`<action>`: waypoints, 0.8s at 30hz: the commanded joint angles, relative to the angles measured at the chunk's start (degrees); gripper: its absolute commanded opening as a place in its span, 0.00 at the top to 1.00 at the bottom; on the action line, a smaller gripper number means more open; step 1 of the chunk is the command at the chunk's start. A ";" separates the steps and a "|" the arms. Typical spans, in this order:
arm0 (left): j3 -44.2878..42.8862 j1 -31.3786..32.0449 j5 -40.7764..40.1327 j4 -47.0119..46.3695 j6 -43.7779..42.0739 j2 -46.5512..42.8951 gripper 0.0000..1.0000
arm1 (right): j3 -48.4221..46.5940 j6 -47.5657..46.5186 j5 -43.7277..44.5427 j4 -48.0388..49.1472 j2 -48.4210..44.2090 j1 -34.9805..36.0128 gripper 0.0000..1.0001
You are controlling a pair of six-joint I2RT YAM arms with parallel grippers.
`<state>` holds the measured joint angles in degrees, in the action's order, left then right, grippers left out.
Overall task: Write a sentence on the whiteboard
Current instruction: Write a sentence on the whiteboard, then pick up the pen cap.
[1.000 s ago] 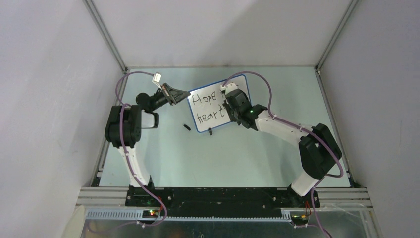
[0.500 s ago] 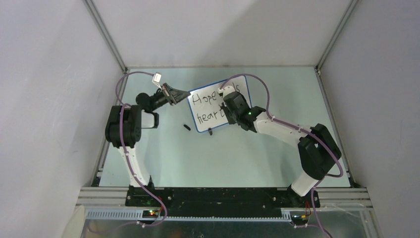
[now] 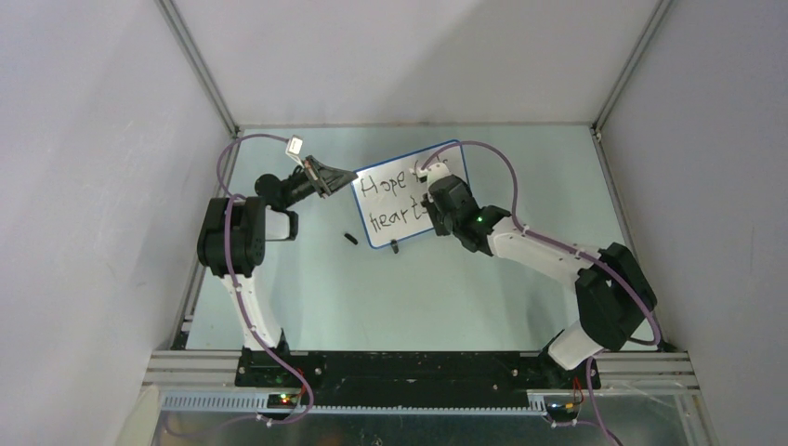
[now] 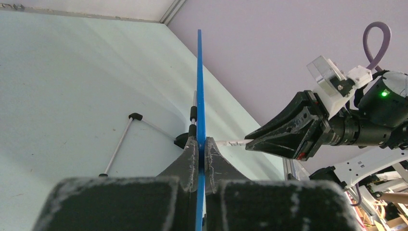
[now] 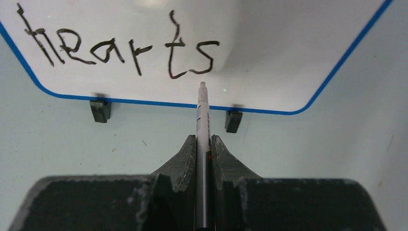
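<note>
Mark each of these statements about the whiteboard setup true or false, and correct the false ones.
1. The left pincer is clamped on the whiteboard at its blue edge. True.
2. The right pincer is empty. False: it is shut on a marker pen.
3. The sentence has a lower line that reads "hearts". True.
4. The pen's tip points at the letter h. False: it points just below the final s, at the other end of the word.
5. Two black clip feet sit at the board's lower edge. True.
</note>
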<state>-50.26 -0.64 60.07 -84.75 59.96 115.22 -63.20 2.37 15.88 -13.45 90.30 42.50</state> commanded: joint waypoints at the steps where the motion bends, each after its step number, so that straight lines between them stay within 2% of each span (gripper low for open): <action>1: -0.80 0.82 1.80 -2.73 -0.03 -0.08 1.00 | 1.05 0.82 1.72 3.03 -3.26 -1.68 1.00; 24: -0.76 0.82 1.80 -2.84 -0.15 -0.10 1.00 | -1.75 0.71 0.08 4.66 3.41 -4.44 1.00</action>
<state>-50.26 -0.64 60.05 -84.75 59.96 115.22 -62.43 2.81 15.97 -10.94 92.66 38.41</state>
